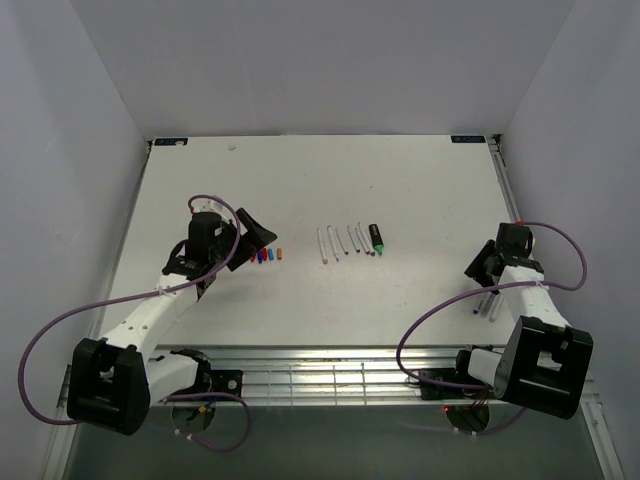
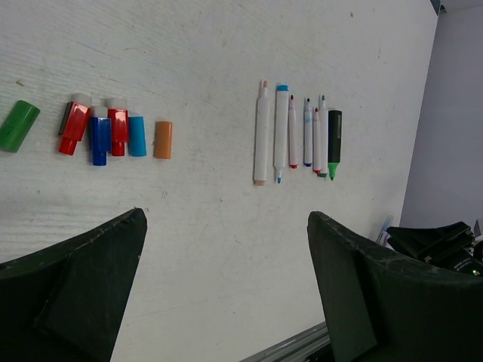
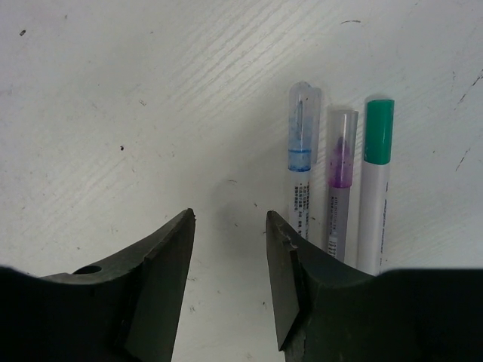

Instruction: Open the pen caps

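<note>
Several loose pen caps lie in a row: green [image 2: 16, 126], red [image 2: 75, 128], blue [image 2: 100, 139], red [image 2: 118, 132], light blue [image 2: 136, 136] and orange [image 2: 163, 139]. In the top view this row of caps [image 1: 267, 255] lies just right of my left gripper [image 1: 252, 236]. Uncapped white pens [image 2: 281, 132] and a black marker [image 2: 334, 139] lie side by side mid-table [image 1: 345, 242]. My left gripper [image 2: 226, 219] is open and empty above bare table. My right gripper [image 3: 230, 216] is open and empty. Just right of it lie three capped pens: blue cap [image 3: 303, 128], purple cap [image 3: 341, 147], green cap [image 3: 378, 132].
The table's metal front rail [image 1: 330, 365] runs along the near edge. Purple cables [image 1: 60, 330] loop beside both arms. The three capped pens [image 1: 483, 305] lie near the right arm's base. White walls close in the left, right and back sides.
</note>
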`<state>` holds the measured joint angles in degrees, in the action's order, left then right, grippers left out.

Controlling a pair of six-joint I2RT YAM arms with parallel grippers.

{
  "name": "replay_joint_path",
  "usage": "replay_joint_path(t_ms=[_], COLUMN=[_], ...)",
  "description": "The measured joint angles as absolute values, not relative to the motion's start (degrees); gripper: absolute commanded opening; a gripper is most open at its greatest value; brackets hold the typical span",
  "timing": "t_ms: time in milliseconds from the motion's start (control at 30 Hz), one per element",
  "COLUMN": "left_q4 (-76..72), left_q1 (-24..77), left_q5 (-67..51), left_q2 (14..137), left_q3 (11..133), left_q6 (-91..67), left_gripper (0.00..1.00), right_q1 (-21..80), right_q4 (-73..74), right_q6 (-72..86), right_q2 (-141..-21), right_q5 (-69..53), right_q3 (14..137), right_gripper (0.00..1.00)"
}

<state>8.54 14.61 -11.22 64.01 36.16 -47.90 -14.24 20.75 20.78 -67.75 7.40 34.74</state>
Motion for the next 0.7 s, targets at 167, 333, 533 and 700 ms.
replay_joint_path(t_ms=[167, 333, 533, 700], left_q4=[7.99, 7.46, 7.29, 7.29], left_q1=[14.66, 14.70, 14.74, 14.74], left_q5=[-11.55, -11.68, -11.68, -11.70], left_q2=[64.03, 64.12, 64.23, 64.29], left_q3=[36.10, 36.10, 36.10, 36.10], left_q6=[-47.90, -47.79, -47.40, -47.09], left_gripper=[0.98, 0.98, 0.98, 0.98], right_q1=[-14.24, -14.24, -14.31, -14.68], right_q4=[20.80, 20.78, 20.80, 20.80], right_q6=[20.82, 21.08, 21.67, 22.04], right_q2=[-67.75, -67.75, -67.75, -67.75], right_q5=[8.47, 10.48, 12.73, 13.67], right_q3=[34.26, 34.06, 33.63, 33.58], right_gripper=[0.49, 0.49, 0.49, 0.49])
